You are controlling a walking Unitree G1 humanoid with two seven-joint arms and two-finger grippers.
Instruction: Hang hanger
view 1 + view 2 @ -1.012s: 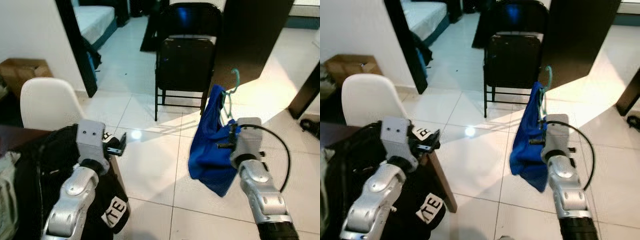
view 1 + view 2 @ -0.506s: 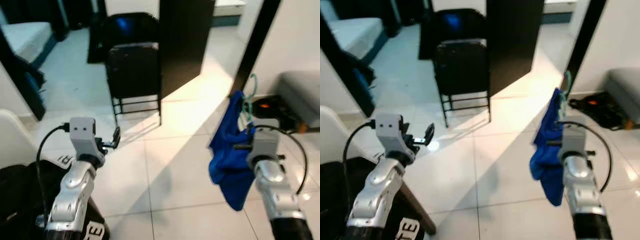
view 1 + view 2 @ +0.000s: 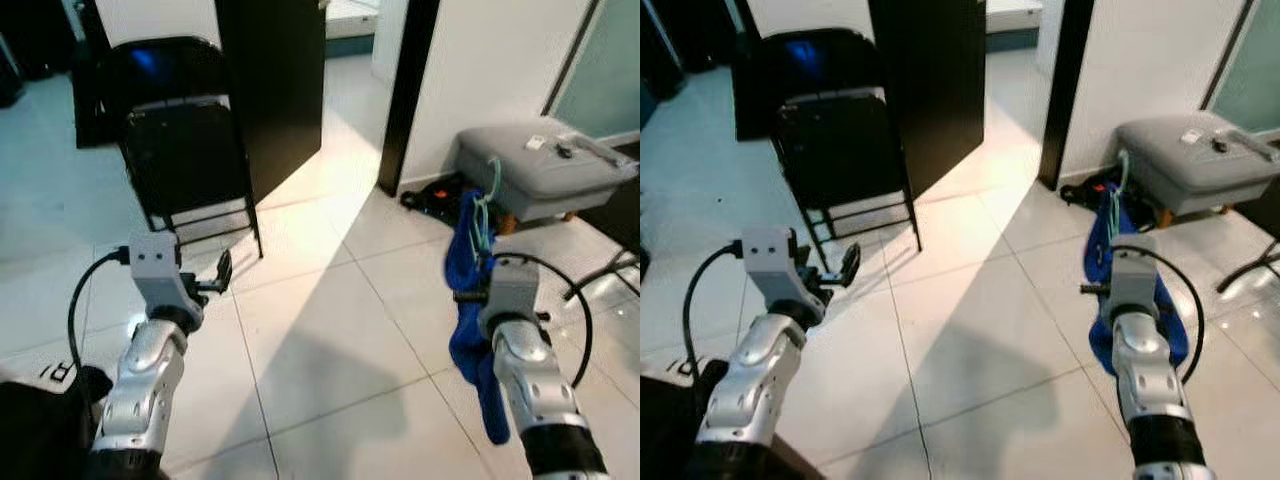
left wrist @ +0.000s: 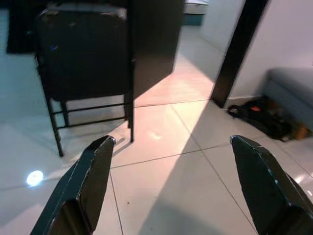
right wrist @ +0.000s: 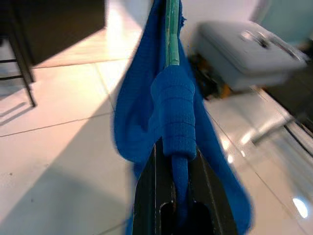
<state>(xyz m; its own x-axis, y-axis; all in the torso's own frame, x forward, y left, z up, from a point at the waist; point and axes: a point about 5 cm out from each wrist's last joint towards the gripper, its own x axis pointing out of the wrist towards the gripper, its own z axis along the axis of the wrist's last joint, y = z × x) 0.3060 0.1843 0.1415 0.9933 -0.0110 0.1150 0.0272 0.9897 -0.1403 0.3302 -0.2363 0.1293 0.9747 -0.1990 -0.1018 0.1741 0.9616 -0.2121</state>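
My right gripper point(image 5: 172, 149) is shut on a green hanger point(image 3: 488, 198) that carries a blue garment point(image 3: 467, 335). In the eye views the hanger's hook stands above the gripper and the cloth hangs down beside the right forearm, above the white tiles. The right wrist view has the bunched cloth of the blue garment clamped between the black fingers point(image 5: 146, 196). My left gripper point(image 3: 222, 272) is held out at chest height, open, with nothing between its fingers point(image 4: 93, 171).
A black folding chair point(image 3: 185, 150) stands ahead on the left, beside a dark door panel point(image 3: 270, 90). A black doorframe point(image 3: 405, 90) is ahead. A grey padded bench point(image 3: 540, 165) and a dark bag point(image 3: 435, 195) lie at the right. Dark cloth point(image 3: 30, 440) sits bottom left.
The camera has swung to the right: the folding chair slid left in view, the white chair and table left the picture, and the grey bench came in. Both grippers keep their states.
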